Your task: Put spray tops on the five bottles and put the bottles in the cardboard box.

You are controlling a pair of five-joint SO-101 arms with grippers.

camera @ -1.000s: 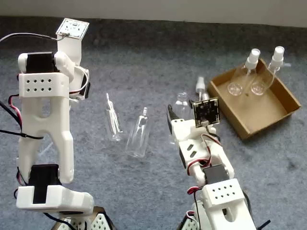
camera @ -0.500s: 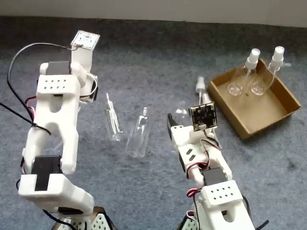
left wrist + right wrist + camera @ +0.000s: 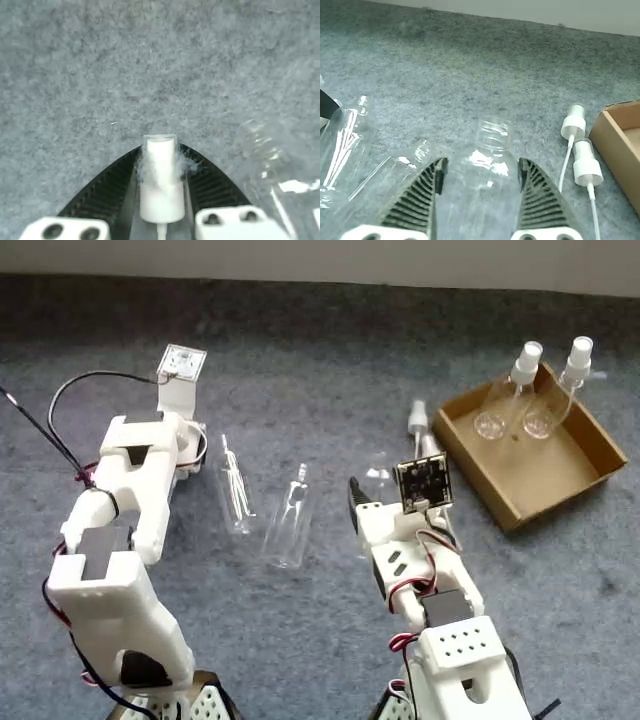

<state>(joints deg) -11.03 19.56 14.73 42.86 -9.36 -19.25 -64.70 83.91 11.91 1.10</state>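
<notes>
Capping the 3rd bottle looks to be the step in hand. The left gripper (image 3: pixel 161 149) is clamping a white spray top (image 3: pixel 160 187) over the carpet's (image 3: pixel 330 350) left part. The right gripper (image 3: pixel 480 165) is gripping an open upright bottle (image 3: pixel 490 150) near the carpet's middle, beside the cardboard box (image 3: pixel 566 496) that is holding 2 capped bottles (image 3: pixel 520 390). The next move is calling for setting the top down on the carpet and letting go, to grip it anew.

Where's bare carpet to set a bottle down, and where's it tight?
Free: the far carpet between the left arm and the box; also the near-right patch beside the right arm, on the box's near side. Tight: lying bottles between the arms; loose tops between the box and the held bottle.
</notes>
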